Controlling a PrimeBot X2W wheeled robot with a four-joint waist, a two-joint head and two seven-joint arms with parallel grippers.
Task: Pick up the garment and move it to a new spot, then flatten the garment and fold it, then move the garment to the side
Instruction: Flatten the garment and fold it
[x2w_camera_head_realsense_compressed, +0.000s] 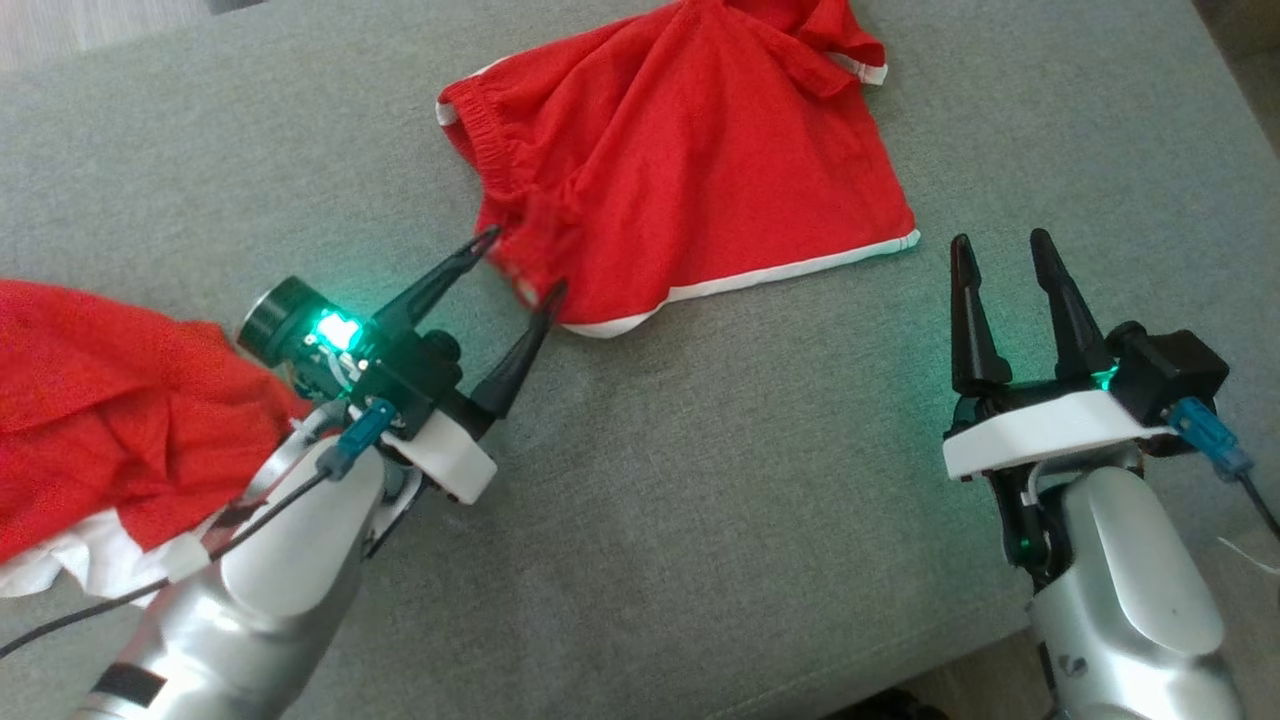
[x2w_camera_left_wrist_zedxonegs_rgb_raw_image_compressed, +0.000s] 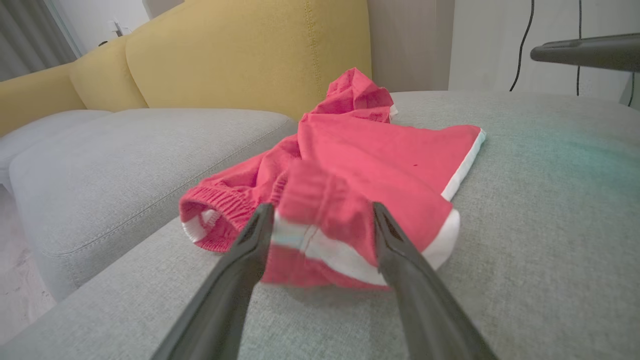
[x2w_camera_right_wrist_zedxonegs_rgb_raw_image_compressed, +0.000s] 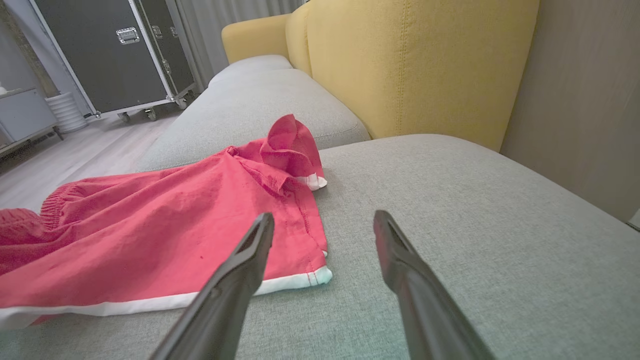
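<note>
The garment (x2w_camera_head_realsense_compressed: 690, 160) is a pair of red shorts with white trim, lying crumpled on the grey cushion (x2w_camera_head_realsense_compressed: 700, 480). My left gripper (x2w_camera_head_realsense_compressed: 522, 262) is open, its fingertips straddling the garment's near left corner (x2w_camera_left_wrist_zedxonegs_rgb_raw_image_compressed: 325, 235). My right gripper (x2w_camera_head_realsense_compressed: 1003, 240) is open above the cushion, just right of the garment's white-trimmed right corner (x2w_camera_right_wrist_zedxonegs_rgb_raw_image_compressed: 300, 270), with nothing between its fingers. In the right wrist view the garment (x2w_camera_right_wrist_zedxonegs_rgb_raw_image_compressed: 165, 225) spreads to the left of the fingers.
A second red and white cloth (x2w_camera_head_realsense_compressed: 110, 420) lies at the left beside my left forearm. Yellow backrest cushions (x2w_camera_left_wrist_zedxonegs_rgb_raw_image_compressed: 240, 55) stand behind the seat. A black flight case (x2w_camera_right_wrist_zedxonegs_rgb_raw_image_compressed: 115, 50) stands on the floor beyond. The cushion's front edge (x2w_camera_head_realsense_compressed: 900, 680) is near my right arm.
</note>
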